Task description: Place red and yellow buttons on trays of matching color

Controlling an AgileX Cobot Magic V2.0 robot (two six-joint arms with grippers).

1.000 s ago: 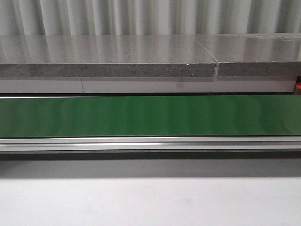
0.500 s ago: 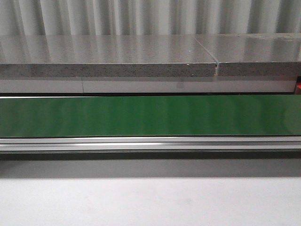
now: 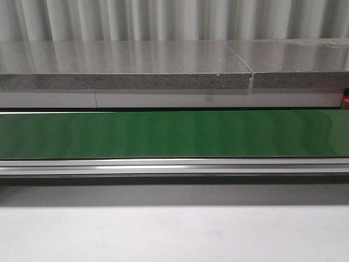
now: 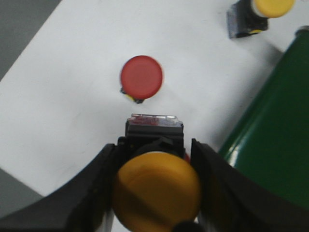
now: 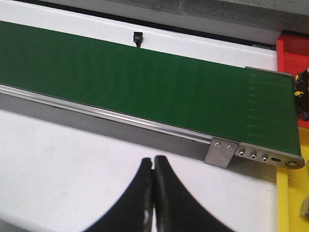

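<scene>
The front view shows only the green belt and the grey slab behind it, no arm or button. The left wrist view shows the left gripper pinching a yellow button at lower centre, cap toward the camera, its long axis running away toward its black base. A red button stands cap-up on the white counter; another yellow button lies at upper right. The right wrist view shows the right gripper pressed together, empty, with a red tray and yellow tray at right.

White table carries red button and conveyor.
</scene>
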